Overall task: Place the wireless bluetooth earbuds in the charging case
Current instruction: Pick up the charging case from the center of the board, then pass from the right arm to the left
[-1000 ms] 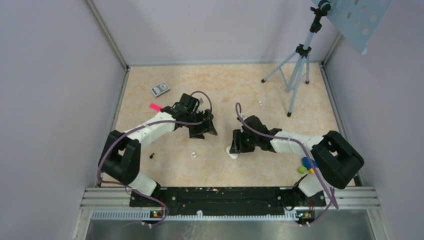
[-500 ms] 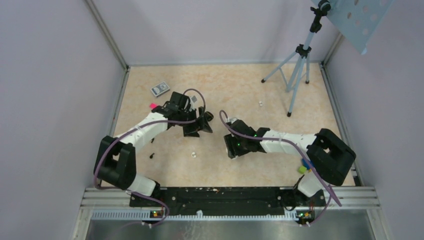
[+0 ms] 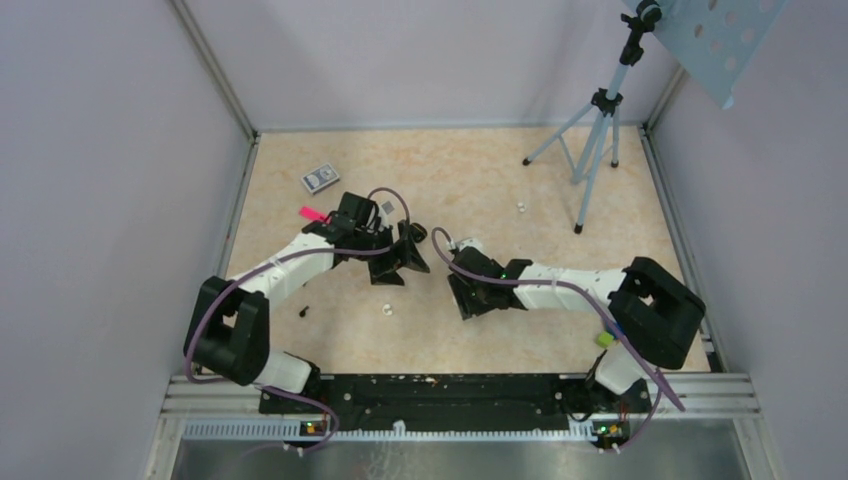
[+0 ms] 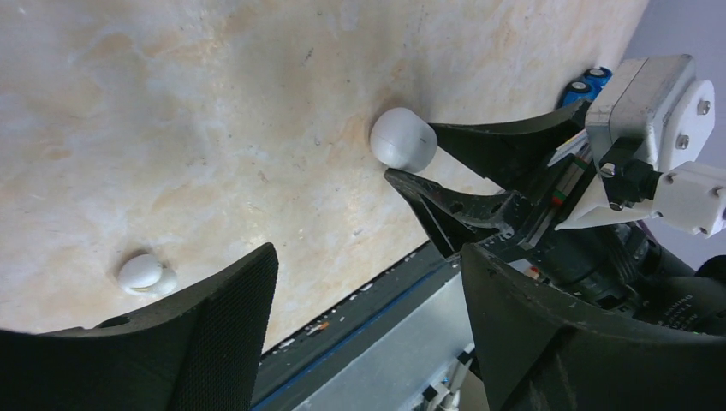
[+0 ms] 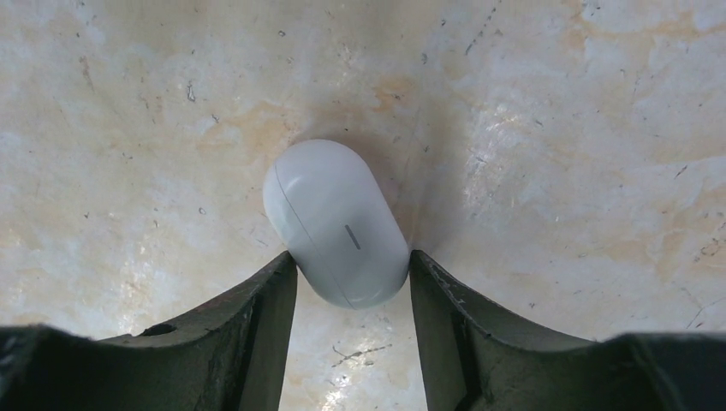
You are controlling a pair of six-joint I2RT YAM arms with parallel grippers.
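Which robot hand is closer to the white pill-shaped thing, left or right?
Right. The right gripper has a fingertip on each side of the white pill-shaped case. The left gripper hangs open farther off, apart from it.

On the table (image 3: 500,170), the pill-shaped object (image 5: 336,223) sits between the right fingers (image 5: 257,325), one earbud (image 4: 145,274) near the left fingers (image 4: 223,325).

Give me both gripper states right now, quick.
Left gripper: open, holding nothing.
Right gripper: part open around the white pill-shaped object.
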